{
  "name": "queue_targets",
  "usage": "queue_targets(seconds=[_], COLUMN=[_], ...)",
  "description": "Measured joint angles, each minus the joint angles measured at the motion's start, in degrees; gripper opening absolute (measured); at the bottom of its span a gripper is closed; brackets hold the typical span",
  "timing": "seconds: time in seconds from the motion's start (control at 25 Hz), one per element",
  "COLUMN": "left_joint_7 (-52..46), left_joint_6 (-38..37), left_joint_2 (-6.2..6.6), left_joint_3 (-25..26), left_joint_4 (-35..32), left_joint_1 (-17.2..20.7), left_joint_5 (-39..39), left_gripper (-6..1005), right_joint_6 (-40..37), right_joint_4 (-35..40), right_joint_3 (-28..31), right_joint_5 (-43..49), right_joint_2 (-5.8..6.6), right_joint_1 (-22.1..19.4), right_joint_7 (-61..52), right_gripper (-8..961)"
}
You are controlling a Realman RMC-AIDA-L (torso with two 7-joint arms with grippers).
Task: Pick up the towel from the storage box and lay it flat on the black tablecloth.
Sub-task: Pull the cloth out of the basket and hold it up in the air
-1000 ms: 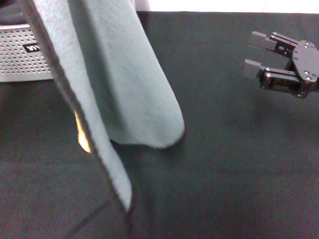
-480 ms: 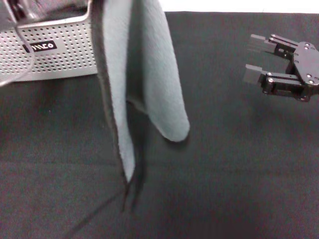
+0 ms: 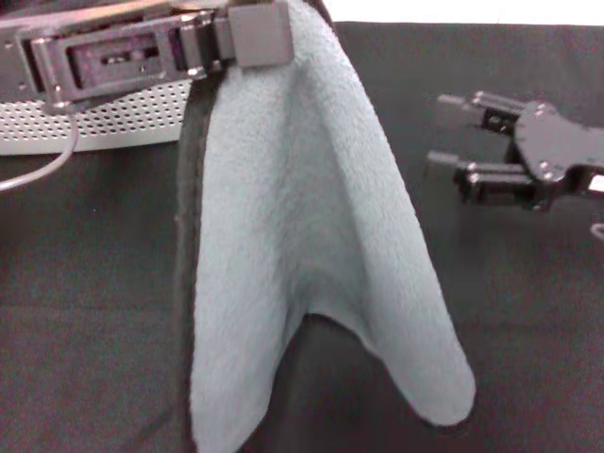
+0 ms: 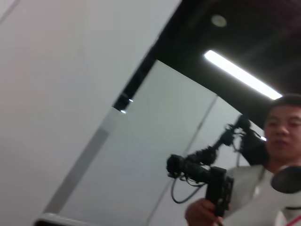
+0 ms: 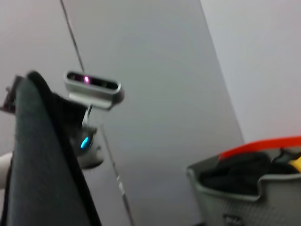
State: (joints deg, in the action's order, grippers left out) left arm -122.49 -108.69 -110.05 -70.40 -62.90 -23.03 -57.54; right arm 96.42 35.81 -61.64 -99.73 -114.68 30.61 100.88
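Two tools show in the head view. The left tool (image 3: 255, 33) is high at the top, clenched on the upper corner of the towel (image 3: 302, 255), which hangs down in a long fold over the black tablecloth (image 3: 528, 311), clear of the storage box (image 3: 104, 123) behind it. The right tool (image 3: 453, 132) is moving toward the hanging cloth, its fingers released and empty. To do this step well, the right tool should probably catch the free edge near the top, so both can spread the towel before lowering it flat.

The left wrist view shows only walls, a ceiling light and a person holding a black jointed arm.

The right wrist view shows the towel's dark edge close by and the storage box (image 5: 244, 197) farther off.
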Motion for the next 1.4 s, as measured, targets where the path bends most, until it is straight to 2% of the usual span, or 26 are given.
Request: queue_targets(seconds=[0.32,0.72,1.0,1.2,1.4], left_joint_7=[-0.02,0.32,0.34,0.36,0.45], left_joint_6=[-3.47,-6.67,-6.97,-6.97,-6.97], left_joint_2=[-0.53,-1.42,-1.57,-1.57,-1.50], left_joint_3=[-0.01,-0.56,-0.70,-0.70,-0.35], left_joint_4=[0.00,-0.35,-0.12,0.10,0.87], left_joint_1=[-1.87,-3.38,-4.51,-4.60,-4.39], left_joint_5=[0.48,0.74,0.12,-0.23,-0.71], left_gripper=[16,16,16,16,16], right_joint_6=[0.07,-1.11,-1.92,-0.62,-0.23], right_joint_4=[-1.86,-4.12,-6.17,-6.06,-5.61], right_joint_3=[-4.71,-6.67,-12.04,-12.72,-10.65], right_joint_5=[4.54,6.36,6.12,5.96,5.90], right_joint_2=[-0.70,-1.06,-1.48,-1.56,-0.68], right_joint_1=[4.17,7.90,10.78,11.27,10.20], right_joint_7=[-0.64,-0.12,-0.15,-0.44,-0.54], right_gripper=[871,870,870,871,871])
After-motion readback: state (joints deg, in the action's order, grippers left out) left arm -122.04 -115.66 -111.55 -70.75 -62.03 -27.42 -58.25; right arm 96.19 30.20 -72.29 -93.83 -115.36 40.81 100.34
